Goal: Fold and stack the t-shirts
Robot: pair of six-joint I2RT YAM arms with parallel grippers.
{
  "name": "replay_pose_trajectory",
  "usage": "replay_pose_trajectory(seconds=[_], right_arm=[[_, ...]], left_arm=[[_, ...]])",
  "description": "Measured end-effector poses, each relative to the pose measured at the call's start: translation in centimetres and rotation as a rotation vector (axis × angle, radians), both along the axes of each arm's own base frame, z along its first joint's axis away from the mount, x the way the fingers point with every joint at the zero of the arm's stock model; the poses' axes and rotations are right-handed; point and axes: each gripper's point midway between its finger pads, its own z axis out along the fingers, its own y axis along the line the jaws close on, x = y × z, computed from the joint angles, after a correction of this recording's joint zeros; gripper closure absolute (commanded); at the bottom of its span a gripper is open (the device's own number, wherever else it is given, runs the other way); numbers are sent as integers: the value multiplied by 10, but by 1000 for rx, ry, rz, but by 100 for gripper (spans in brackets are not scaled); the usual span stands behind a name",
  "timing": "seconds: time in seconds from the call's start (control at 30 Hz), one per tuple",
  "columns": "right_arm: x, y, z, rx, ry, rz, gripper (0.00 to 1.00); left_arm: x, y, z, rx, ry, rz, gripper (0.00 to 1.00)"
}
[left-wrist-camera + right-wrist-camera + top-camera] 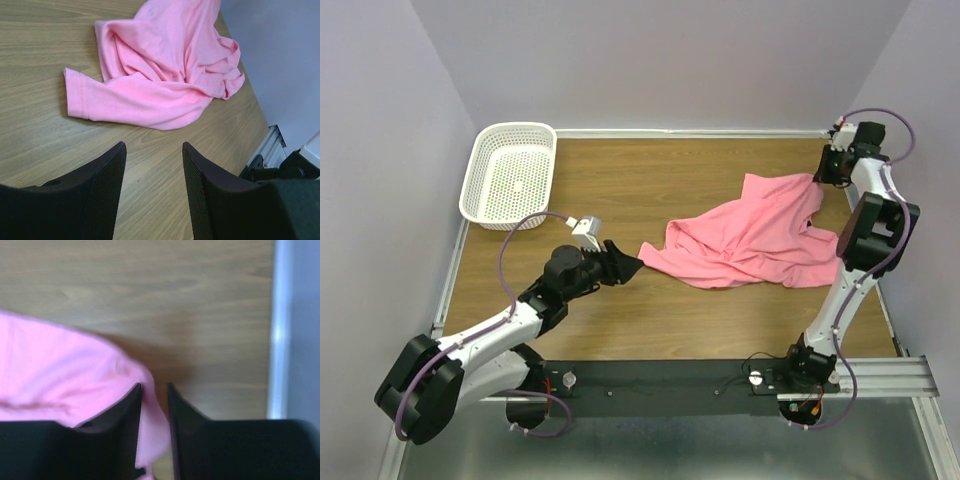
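From the top: the pink t-shirt [750,240] is lying crumpled on the table [650,180], right of centre. The left arm [500,330] is stretched out low over the wood, and the left gripper [620,265] is aimed at the shirt's near-left sleeve, just short of it. The right arm [860,250] stands tall and folds over toward the far right corner, with the right gripper [825,170] down on the shirt's far edge. A white basket [510,175] sits in the far left corner.

Left wrist cam: the jaws are about halfway apart with nothing in them, just bare wood in between and the shirt [165,75] up ahead.

Right wrist cam: the fingers [131,410] are nearly together, with a fold of pink fabric [60,375] loose below the narrow gap.
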Motion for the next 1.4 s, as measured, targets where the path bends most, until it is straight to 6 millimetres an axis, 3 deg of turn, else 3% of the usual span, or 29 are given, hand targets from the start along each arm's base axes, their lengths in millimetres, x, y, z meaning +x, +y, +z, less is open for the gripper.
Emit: replay_pose_trajectory(seconds=[0.03, 0.1, 0.2, 0.27, 0.4, 0.5, 0.63, 0.7, 0.77, 0.87, 1.0, 1.07, 1.2, 1.3, 1.4], right_arm=[[-4, -15, 2, -14, -10, -31, 48], [-16, -22, -1, -34, 4, -38, 33], [-37, 0, -3, -30, 22, 38, 15], [-53, 25, 0, -14, 14, 144, 12], [-83, 89, 26, 4, -35, 439, 13], [-102, 153, 39, 15, -74, 678, 14], [-157, 267, 19, 53, -12, 1002, 14], [-181, 309, 7, 36, 23, 1111, 14], [-193, 341, 5, -14, 26, 1184, 14], [-184, 372, 8, -94, -7, 1218, 14], [-150, 394, -1, -205, -37, 1175, 15], [-144, 396, -10, -241, -19, 1156, 16], [-136, 392, -32, -308, 26, 1121, 18], [-134, 388, -39, -342, 46, 1102, 30], [-131, 385, -41, -361, 52, 1081, 63]], left_arm=[[1, -1, -2, 4, 4, -1, 43], [2, -2, -7, 12, 14, -1, 43], [5, -3, -12, 26, 25, -2, 42], [5, -4, -12, 32, 21, -4, 42], [11, -7, -9, 44, 4, -9, 42], [17, -11, -12, 63, 5, -13, 42], [19, -12, -16, 81, 9, -15, 42], [18, -8, -16, 93, 11, -6, 42], [16, -4, 0, 70, -25, 9, 42], [7, 8, 31, 16, -101, 38, 42], [-5, 24, 62, -54, -176, 75, 41], [-12, 30, 69, -76, -191, 87, 41], [-21, 37, 62, -85, -175, 95, 41], [-25, 40, 50, -77, -149, 96, 41], [-27, 41, 38, -62, -117, 97, 41]])
